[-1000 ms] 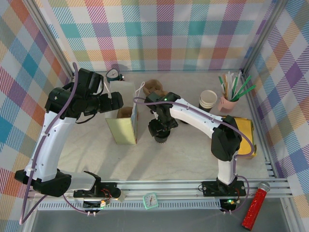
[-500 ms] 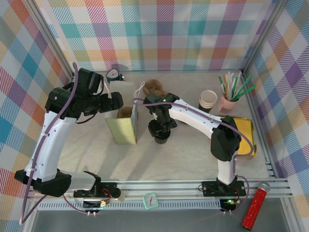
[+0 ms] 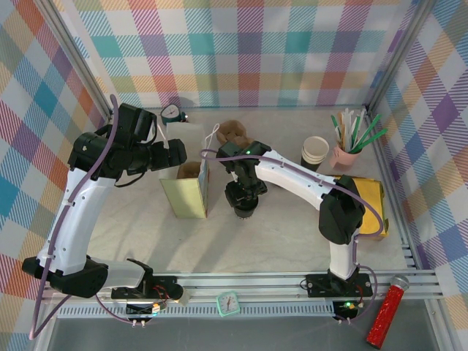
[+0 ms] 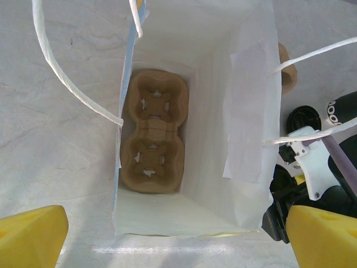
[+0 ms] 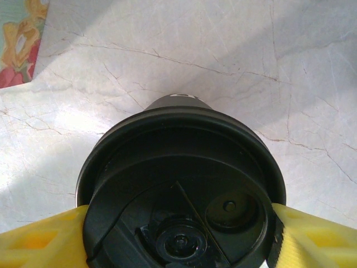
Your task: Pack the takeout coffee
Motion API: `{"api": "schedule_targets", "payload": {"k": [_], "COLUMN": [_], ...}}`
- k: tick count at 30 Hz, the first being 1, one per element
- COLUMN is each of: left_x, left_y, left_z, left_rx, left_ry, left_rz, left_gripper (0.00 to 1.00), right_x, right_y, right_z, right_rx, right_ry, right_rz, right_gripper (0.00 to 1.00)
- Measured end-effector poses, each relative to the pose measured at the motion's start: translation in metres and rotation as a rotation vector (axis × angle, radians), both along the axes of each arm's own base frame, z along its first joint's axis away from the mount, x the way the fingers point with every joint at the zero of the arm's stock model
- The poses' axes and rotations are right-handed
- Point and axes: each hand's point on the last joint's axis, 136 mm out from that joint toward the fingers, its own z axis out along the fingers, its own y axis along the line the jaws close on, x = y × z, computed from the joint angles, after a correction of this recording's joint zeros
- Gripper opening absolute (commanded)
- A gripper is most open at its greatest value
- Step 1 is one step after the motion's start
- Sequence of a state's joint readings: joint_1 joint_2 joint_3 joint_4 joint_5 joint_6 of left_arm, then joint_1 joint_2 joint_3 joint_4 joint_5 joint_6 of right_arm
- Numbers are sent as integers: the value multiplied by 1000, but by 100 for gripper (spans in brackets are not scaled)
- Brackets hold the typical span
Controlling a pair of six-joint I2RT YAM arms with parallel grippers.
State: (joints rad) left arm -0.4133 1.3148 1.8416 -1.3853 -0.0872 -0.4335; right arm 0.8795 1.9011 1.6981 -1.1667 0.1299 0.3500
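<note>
Step in hand: grasp and lift. Your right gripper [image 5: 178,245] is clamped on the coffee [image 5: 181,167], fingers pressed to both sides of the lid. The coffee sits just right of the bag [image 3: 186,194]; can't tell if it's off the desk [image 3: 256,241] yet. Your left gripper [image 4: 175,240] hangs over the bag mouth, jaws spread wide, gripping nothing. The carrier [image 4: 153,131] lies flat at the bag's bottom, both wells empty.

Next, I'd judge: raise the cup above the bag rim, shift over the mouth, dodge the handles [image 4: 312,55], lower into a well. The wall nearest the coffee looks floppy and could snag.

The desk is pale, marbled, smooth. Plaid walls [image 3: 241,51] stand close behind the bag.
</note>
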Motion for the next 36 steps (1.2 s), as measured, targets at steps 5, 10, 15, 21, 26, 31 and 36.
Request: {"api": "schedule_targets", "payload": {"k": [5, 10, 15, 21, 26, 31, 36], "left_x": [1, 9, 21, 38, 52, 63, 80], "left_y": [1, 9, 22, 43, 47, 51, 56], "left_z": [2, 23, 44, 33, 17, -2, -18], "left_rx": [-1, -22, -31, 9, 35, 57, 83], "left_ry": [-6, -59, -104, -61, -23, 10, 34], "left_rz": [5, 42, 101, 174, 182, 184, 183], "left_gripper": [100, 100, 100, 100, 100, 93, 73], "right_x": [0, 1, 6, 10, 12, 14, 18], "right_y": [-6, -13, -18, -24, -25, -26, -25], "right_z": [1, 19, 53, 90, 109, 122, 146], "right_rx": [-26, -22, 20, 68, 100, 113, 154], "right_ry": [-10, -49, -128, -206, -243, -263, -305], "right_rz": [-3, -6, -17, -32, -39, -44, -52], "right_gripper": [70, 70, 70, 70, 70, 70, 70]}}
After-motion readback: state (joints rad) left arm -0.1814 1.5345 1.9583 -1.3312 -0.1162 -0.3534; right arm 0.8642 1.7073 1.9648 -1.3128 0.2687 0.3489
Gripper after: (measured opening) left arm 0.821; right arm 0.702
